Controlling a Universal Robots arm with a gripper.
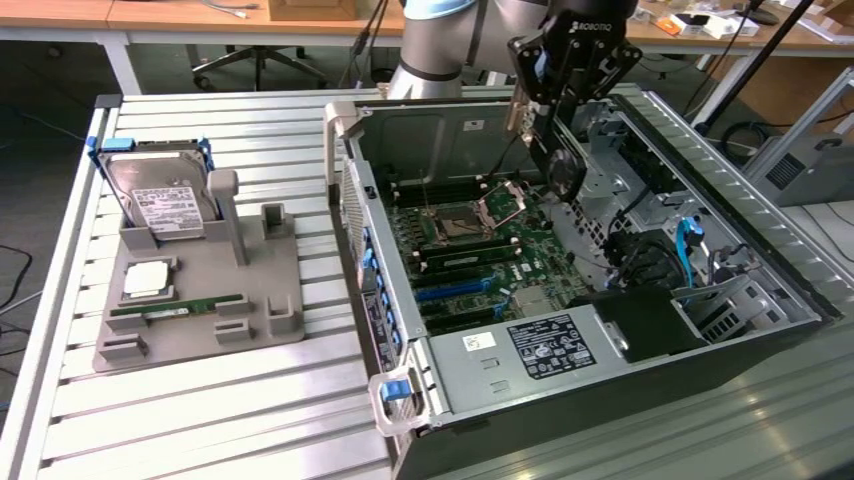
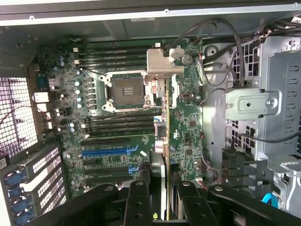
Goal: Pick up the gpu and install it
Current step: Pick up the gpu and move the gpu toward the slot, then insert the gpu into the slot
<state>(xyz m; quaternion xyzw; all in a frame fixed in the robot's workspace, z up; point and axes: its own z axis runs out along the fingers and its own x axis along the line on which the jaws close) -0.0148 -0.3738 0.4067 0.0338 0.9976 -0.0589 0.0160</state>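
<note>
I've got the gripper (image 2: pixel 162 186) pinching the graphics card (image 2: pixel 165 136) edge-on above the motherboard (image 2: pixel 122 117). It looks mid-install to me; seating needs its edge squared over the blue slot (image 2: pixel 106 151).

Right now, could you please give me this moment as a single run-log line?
gripper: shut on gpu | gpu: held on edge above motherboard, not seated | computer case: open | hard drive: on stand
</note>
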